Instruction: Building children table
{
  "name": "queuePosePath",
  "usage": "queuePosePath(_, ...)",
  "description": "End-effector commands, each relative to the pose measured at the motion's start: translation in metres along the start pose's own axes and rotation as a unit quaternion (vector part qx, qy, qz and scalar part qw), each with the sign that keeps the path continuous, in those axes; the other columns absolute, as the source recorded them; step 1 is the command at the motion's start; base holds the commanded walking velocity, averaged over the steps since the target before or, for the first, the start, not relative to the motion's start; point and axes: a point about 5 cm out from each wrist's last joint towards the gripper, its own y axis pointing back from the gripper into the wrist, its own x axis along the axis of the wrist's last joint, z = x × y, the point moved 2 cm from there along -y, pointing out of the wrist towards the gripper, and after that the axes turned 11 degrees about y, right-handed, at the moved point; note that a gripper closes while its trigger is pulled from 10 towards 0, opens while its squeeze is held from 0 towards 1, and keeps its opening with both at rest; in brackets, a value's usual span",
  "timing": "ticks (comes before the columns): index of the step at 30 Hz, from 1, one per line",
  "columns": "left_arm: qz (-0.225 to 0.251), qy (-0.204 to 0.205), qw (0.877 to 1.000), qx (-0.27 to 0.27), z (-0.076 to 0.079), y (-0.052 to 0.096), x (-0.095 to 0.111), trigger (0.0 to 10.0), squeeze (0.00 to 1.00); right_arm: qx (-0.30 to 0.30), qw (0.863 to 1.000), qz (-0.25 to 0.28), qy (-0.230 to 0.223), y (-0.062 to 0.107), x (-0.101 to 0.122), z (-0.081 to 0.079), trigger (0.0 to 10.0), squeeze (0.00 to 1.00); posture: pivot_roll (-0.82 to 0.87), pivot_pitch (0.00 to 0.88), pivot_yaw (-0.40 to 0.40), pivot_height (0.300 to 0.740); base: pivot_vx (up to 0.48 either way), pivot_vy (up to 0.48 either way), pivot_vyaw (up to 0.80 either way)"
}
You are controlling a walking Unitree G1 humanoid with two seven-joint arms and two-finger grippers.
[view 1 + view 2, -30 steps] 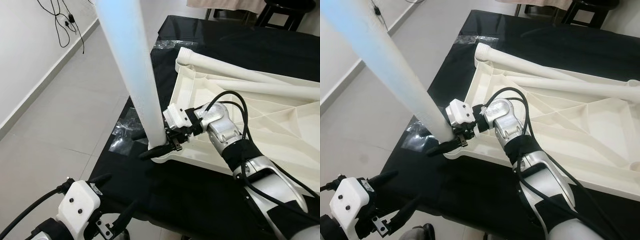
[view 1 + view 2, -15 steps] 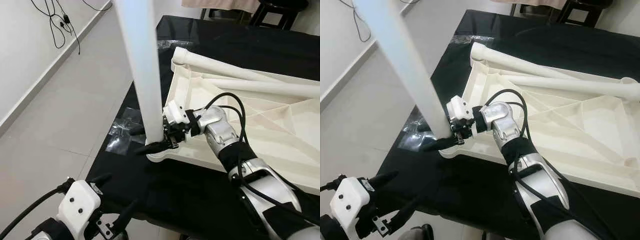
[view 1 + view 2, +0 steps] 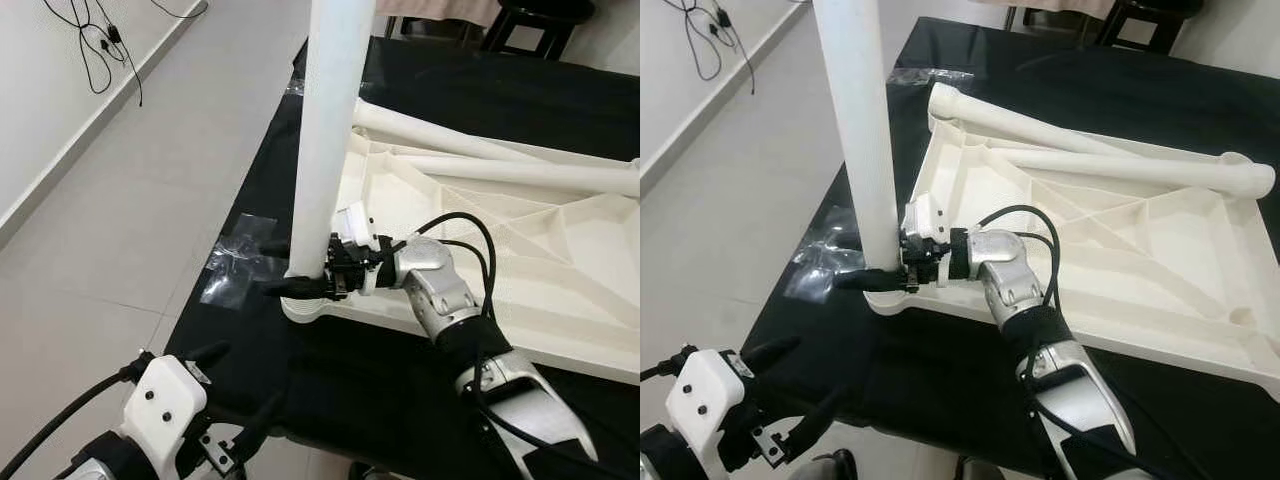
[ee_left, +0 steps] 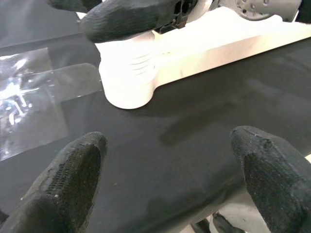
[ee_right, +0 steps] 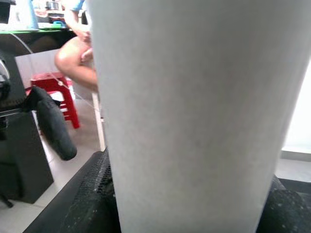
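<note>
The white plastic table leg [image 3: 322,150] stands upright in the corner socket [image 3: 300,305] of the upturned white tabletop [image 3: 1160,250], clasped by the right gripper [image 3: 300,270]. Keep it vertical while twisting the threads home. The left gripper [image 4: 170,170] hangs open over the black table [image 3: 940,370].

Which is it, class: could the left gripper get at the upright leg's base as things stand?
Probably yes. The left gripper hangs open over the table's near edge, facing the corner socket; only bare black tabletop lies between. The right gripper already clasps the leg.
</note>
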Motion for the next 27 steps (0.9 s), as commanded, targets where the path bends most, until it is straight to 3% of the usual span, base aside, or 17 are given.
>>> queuePosePath(1,-0.007,0.013,1.0,-0.001,0.004,0.001,-0.004,10.0,0.0,-0.015,0.994,-0.053,-0.09,0.008,-0.04,-0.024,10.0,0.0,0.15,0.324,-0.076,0.74,0.0,0.0,0.0)
queuePosePath(4,-0.006,0.015,1.0,-0.003,0.006,0.001,-0.004,10.0,0.0,-0.101,0.988,-0.086,-0.085,0.007,-0.047,-0.038,10.0,0.0,0.14,0.328,-0.095,0.74,0.0,0.0,0.0)
queuePosePath(5,-0.006,0.015,1.0,-0.003,0.006,0.001,-0.004,10.0,0.0,-0.101,0.988,-0.086,-0.085,0.007,-0.047,-0.038,10.0,0.0,0.14,0.328,-0.095,0.74,0.0,0.0,0.0)
queuePosePath(6,-0.006,0.016,1.0,-0.003,0.007,0.002,-0.004,10.0,0.0,-0.132,0.983,-0.098,-0.086,0.007,-0.047,-0.042,10.0,0.0,0.14,0.328,-0.096,0.74,0.0,0.0,0.0)
queuePosePath(7,-0.007,0.016,1.0,-0.004,0.008,0.003,-0.004,10.0,0.0,-0.211,0.963,-0.151,-0.074,0.002,-0.052,-0.048,10.0,0.0,0.14,0.33,-0.092,0.74,0.0,0.0,0.0)
queuePosePath(8,-0.007,0.016,1.0,-0.004,0.008,0.003,-0.004,10.0,0.0,-0.211,0.963,-0.151,-0.074,0.002,-0.052,-0.048,10.0,0.0,0.14,0.33,-0.092,0.74,0.0,0.0,0.0)
queuePosePath(10,-0.007,0.018,1.0,-0.003,0.007,0.003,-0.003,10.0,0.0,-0.401,0.882,-0.237,-0.074,0.001,-0.05,-0.065,10.0,0.0,0.15,0.333,-0.079,0.74,0.0,0.0,0.0)
queuePosePath(11,-0.004,0.02,1.0,-0.001,0.006,0.002,-0.002,10.0,0.0,-0.445,0.857,-0.246,-0.084,-0.002,-0.047,-0.074,10.0,0.0,0.15,0.335,-0.06,0.74,0.0,0.0,0.0)
queuePosePath(14,0.0,0.022,1.0,-0.001,0.003,0.0,-0.001,10.0,0.0,-0.442,0.861,-0.228,-0.107,-0.014,-0.048,-0.08,10.0,0.0,0.15,0.319,-0.048,0.74,0.0,0.0,0.0)
queuePosePath(22,0.004,0.007,1.0,-0.001,-0.005,-0.003,0.001,10.0,0.0,-0.456,0.858,-0.219,-0.094,-0.014,-0.053,-0.07,10.0,0.0,0.16,0.276,-0.052,0.74,0.0,0.0,0.0)
queuePosePath(25,0.026,-0.001,1.0,0.013,-0.017,-0.01,0.008,10.0,0.0,-0.48,0.839,-0.231,-0.112,-0.018,-0.05,-0.078,10.0,0.0,0.16,0.243,-0.049,0.74,0.0,0.0,0.0)
queuePosePath(27,0.034,-0.005,0.999,0.014,-0.02,-0.011,0.013,10.0,0.0,-0.486,0.835,-0.233,-0.113,-0.018,-0.049,-0.079,10.0,0.0,0.16,0.226,-0.046,0.74,0.0,0.0,0.0)
